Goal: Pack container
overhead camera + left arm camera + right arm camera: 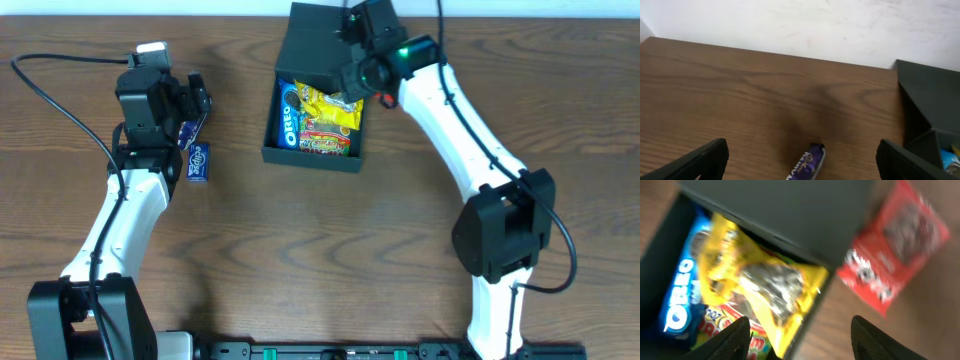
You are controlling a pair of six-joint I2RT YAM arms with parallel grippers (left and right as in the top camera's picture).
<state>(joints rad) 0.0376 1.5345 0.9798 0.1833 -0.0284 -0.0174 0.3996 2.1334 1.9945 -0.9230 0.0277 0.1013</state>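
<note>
now | left claw (802, 159) spread wide near purple bar (808, 162) | right claw (800, 336) spread, empty, over container (312, 160)

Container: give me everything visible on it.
The container is a dark, matte, square box, cardboard by the look, flat at the far side of the table. Its hinged lid leans open toward the back. Inside lie an Oreo packet, a yellow packet and a red-orange one. The right claw hangs open above its right wall.
</note>
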